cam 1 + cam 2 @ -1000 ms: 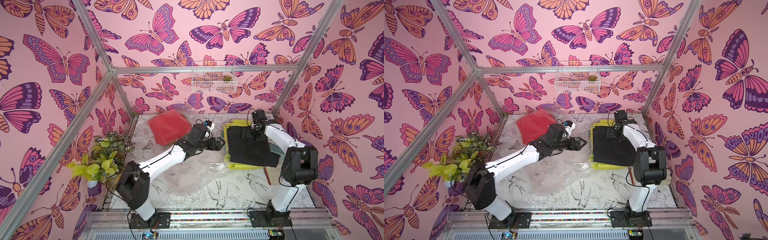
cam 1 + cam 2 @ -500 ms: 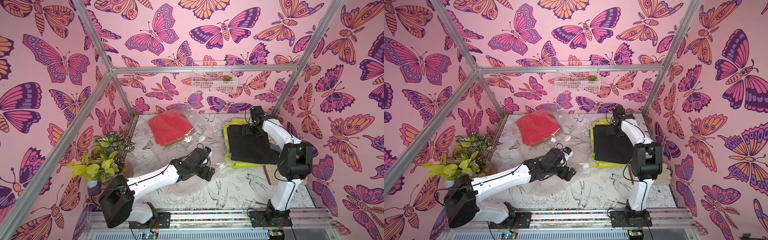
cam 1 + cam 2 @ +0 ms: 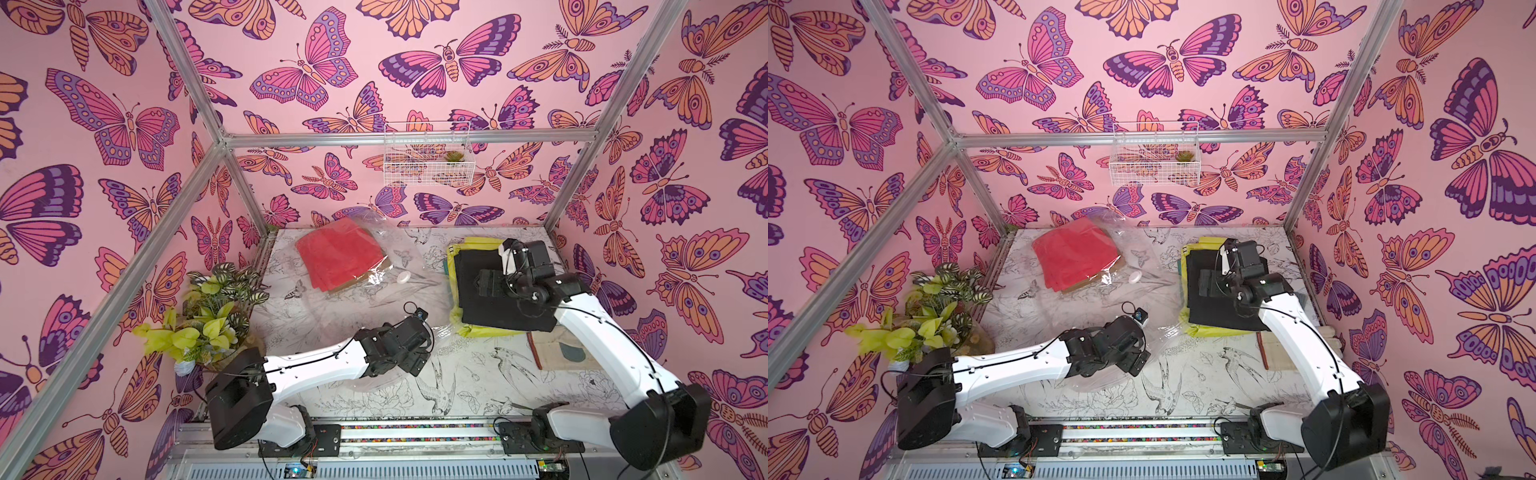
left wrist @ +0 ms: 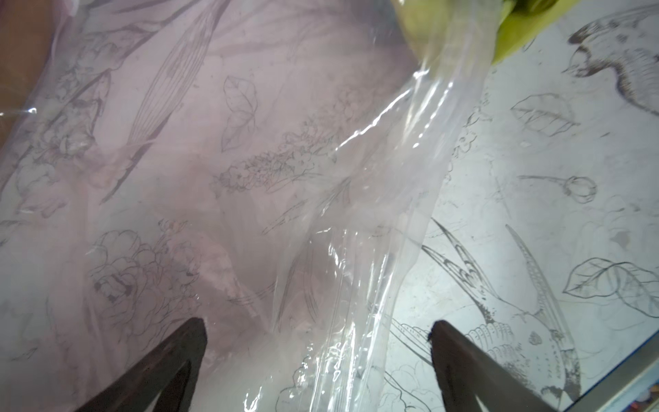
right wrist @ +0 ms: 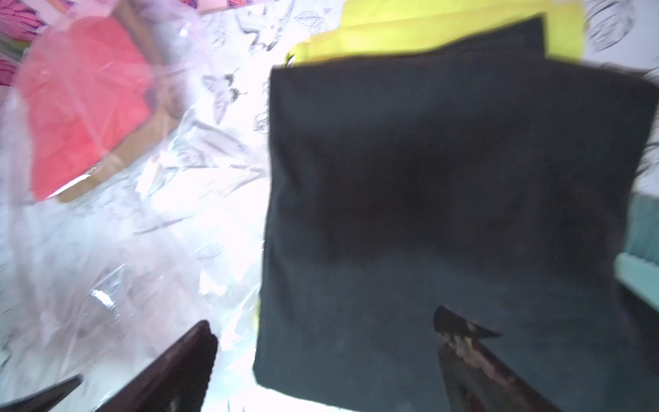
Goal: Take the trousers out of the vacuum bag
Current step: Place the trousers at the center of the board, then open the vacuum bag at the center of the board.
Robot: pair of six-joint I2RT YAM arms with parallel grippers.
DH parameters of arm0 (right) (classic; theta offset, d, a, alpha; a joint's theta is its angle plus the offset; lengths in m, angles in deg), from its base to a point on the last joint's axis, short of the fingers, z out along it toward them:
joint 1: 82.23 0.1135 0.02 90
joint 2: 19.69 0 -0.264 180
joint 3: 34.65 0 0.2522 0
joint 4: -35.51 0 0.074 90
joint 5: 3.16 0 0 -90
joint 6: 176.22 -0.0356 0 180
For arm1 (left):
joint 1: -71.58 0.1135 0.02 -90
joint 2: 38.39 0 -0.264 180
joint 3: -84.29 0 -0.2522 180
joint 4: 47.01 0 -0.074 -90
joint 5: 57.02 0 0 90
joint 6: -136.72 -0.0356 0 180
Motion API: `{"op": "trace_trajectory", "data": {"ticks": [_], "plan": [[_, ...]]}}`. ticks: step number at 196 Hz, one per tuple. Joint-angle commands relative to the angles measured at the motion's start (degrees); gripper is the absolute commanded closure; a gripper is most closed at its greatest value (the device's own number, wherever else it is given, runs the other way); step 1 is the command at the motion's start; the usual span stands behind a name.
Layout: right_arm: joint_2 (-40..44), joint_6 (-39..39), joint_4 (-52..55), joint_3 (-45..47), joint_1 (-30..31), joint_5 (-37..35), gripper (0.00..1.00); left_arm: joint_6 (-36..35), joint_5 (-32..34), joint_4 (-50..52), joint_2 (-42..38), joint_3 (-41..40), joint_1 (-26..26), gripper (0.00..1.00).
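Folded red trousers [image 3: 338, 254] lie inside the crinkly vacuum bag [image 3: 384, 297].

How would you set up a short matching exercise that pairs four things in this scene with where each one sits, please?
Things:
1. red trousers
2. black trousers
3. yellow trousers
4. wire basket

Places:
A. hung on the back wall
B. topmost of the folded stack
C. inside the vacuum bag
D. beneath another garment, only its edges showing

Pairs: 1-C, 2-B, 3-D, 4-A
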Motion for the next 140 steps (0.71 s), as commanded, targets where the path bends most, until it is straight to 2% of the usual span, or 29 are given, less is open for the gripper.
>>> {"op": "trace_trajectory", "data": {"ticks": [1, 43, 91, 105, 140], "plan": [[6.63, -4.41, -1.73, 4.81, 0.92, 5.18, 0.01, 2.04, 3.95, 2.54, 3.02, -0.68, -1.11, 0.01], [15.81, -6.6, -0.56, 10.53, 1.18, 8.03, 0.01, 3.62, 7.33, 2.28, 9.01, 0.4, -2.33, 0.04], [22.99, -7.52, 0.52, 15.45, 2.47, 11.71, 0.01, 6.39, 10.62, 1.46, 13.16, 0.93, -2.69, 0.18], [24.87, -8.44, -0.03, 16.95, 3.3, 13.29, 0.01, 7.09, 12.0, 1.43, 13.79, 0.99, -2.64, 0.28], [28.57, -11.21, -3.19, 21.38, 6.06, 17.08, 0.01, 8.04, 10.28, 0.61, 12.91, 0.94, -0.78, 0.67]]}}
